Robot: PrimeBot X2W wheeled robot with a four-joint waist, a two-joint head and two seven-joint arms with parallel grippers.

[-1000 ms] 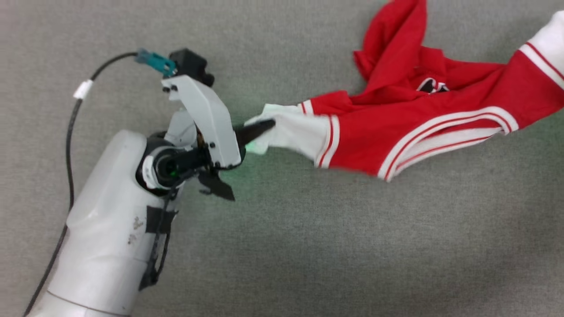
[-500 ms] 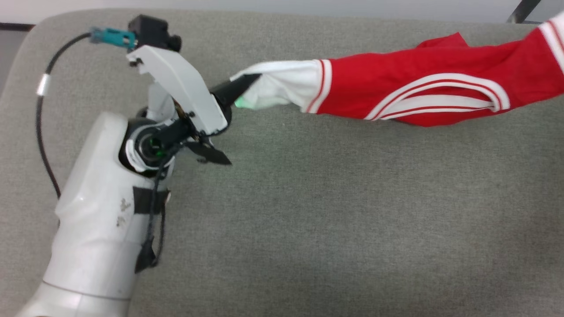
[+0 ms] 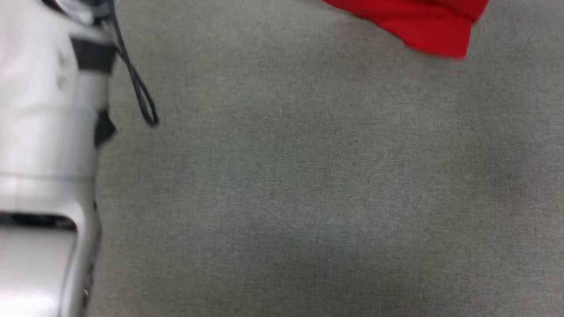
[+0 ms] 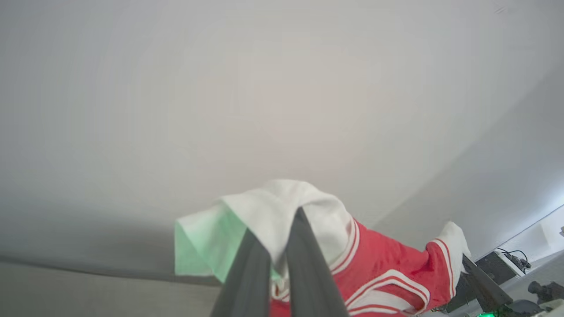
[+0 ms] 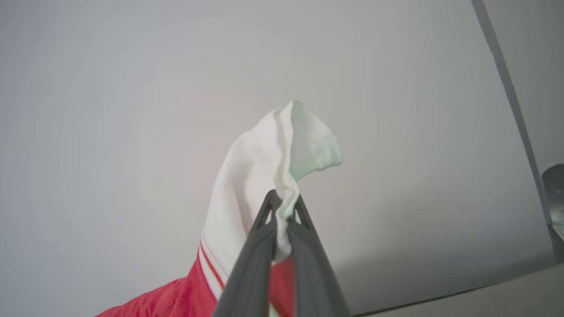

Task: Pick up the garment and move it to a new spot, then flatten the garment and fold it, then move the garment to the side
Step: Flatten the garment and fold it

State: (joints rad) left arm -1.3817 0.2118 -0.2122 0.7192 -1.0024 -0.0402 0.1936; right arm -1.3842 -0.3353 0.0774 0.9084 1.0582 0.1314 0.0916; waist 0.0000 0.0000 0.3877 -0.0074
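The garment hangs in the air, stretched between both grippers. In the left wrist view my left gripper (image 4: 276, 224) is shut on one white sleeve, and the red body with striped trim (image 4: 387, 268) runs off to the right. There the far sleeve (image 4: 449, 237) is pinched by the other arm's dark fingers (image 4: 482, 281). In the right wrist view my right gripper (image 5: 284, 198) is shut on a white sleeve (image 5: 251, 176), which bunches above the fingertips. A red corner of the garment (image 3: 418, 26) dangles at the top of the head view.
A grey fabric surface (image 3: 308, 176) spreads below. My pale left forearm (image 3: 44, 110) runs along the left edge with a black cable loop (image 3: 141, 97) beside it. Both wrist views face a pale wall (image 4: 264, 88). Dark equipment (image 4: 506, 264) sits at the far right.
The head camera has swung, so the left gripper and most of the garment have left its picture. The garment has risen off the surface and now hangs above it.
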